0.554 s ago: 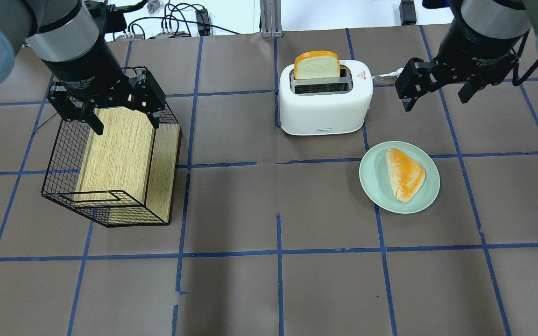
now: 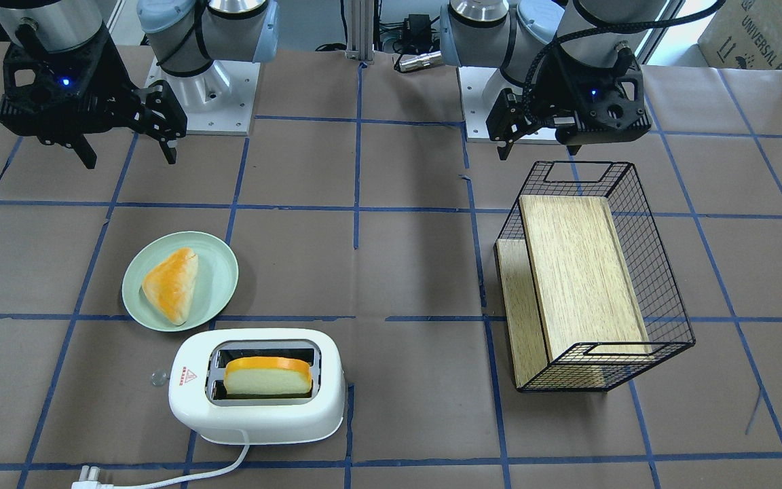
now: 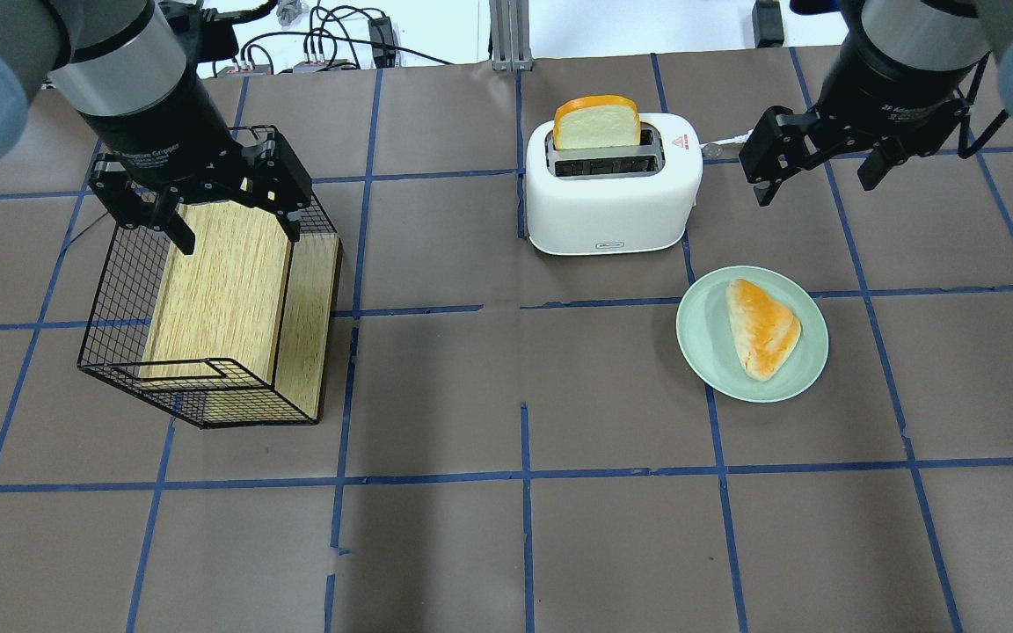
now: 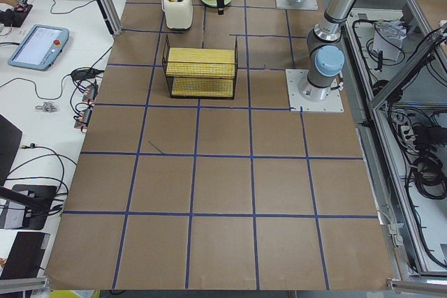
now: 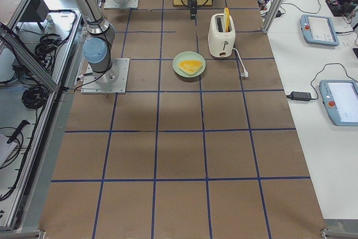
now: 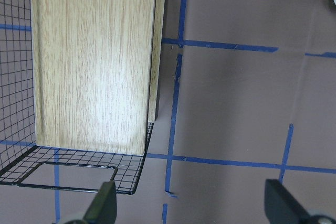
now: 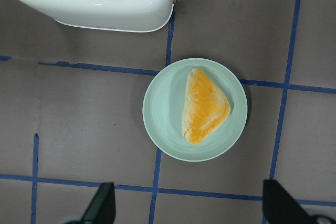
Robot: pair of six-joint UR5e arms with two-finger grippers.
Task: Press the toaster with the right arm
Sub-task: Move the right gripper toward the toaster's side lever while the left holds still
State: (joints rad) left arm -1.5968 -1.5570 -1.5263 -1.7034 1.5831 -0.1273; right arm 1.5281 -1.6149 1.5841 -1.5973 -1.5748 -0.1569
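The white two-slot toaster [image 3: 612, 211] stands at the far middle of the table with a bread slice [image 3: 596, 123] upright in its far slot. Its small clear knob [image 3: 711, 150] sticks out of the end that faces my right gripper. My right gripper [image 3: 816, 189] hangs open and empty above the table, to the right of that end and apart from it. In the front view the toaster [image 2: 255, 418] is at the bottom and the right gripper [image 2: 131, 159] at the upper left. The right wrist view shows the toaster [image 7: 105, 9] at the top. My left gripper [image 3: 238, 237] is open over the basket.
A green plate [image 3: 709, 352] with a triangular pastry [image 3: 761, 327] lies near the toaster's front right corner. A black wire basket [image 3: 207, 387] with a wooden board lies on the left. The toaster's white cord [image 2: 228, 465] and plug [image 2: 85, 485] trail behind it.
My right gripper has shifted slightly towards the far side of the table, still open. The left arm, toaster, plate and basket have not moved.
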